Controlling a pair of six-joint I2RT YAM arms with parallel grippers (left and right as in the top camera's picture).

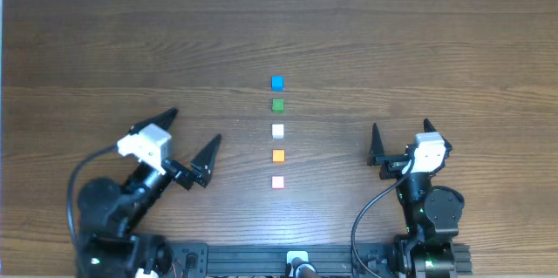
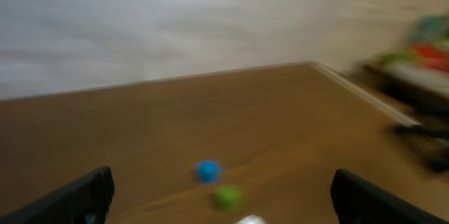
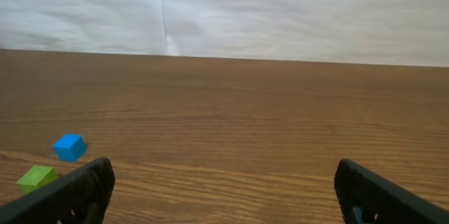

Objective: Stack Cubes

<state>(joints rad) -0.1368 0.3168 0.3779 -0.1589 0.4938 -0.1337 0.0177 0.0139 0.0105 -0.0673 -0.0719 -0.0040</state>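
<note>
The left gripper [image 1: 192,136] is at the lower left of the top view, over the wooden table [image 1: 105,34]. Its two fingers are spread wide with nothing between them. In its wrist view, which is blurred, the blue cube [image 2: 207,170] and the green cube [image 2: 226,196] lie on the table ahead, low in the middle of the frame.

Five cubes lie in a straight column down the centre of the top view. Each rests on the table apart from its neighbours, and none is stacked. The blue cube [image 1: 277,83] is uppermost, followed by the green cube [image 1: 277,105], the white cube [image 1: 277,131], the orange cube [image 1: 278,155] and, lowest, the pink cube [image 1: 277,182]. The column stands between the two grippers and well apart from both.

The right gripper [image 1: 401,132] is at the lower right, level with the white cube. Its fingers are also parted and hold nothing. Its wrist view has the blue cube [image 3: 69,146] and the green cube [image 3: 36,177] at lower left.
</note>
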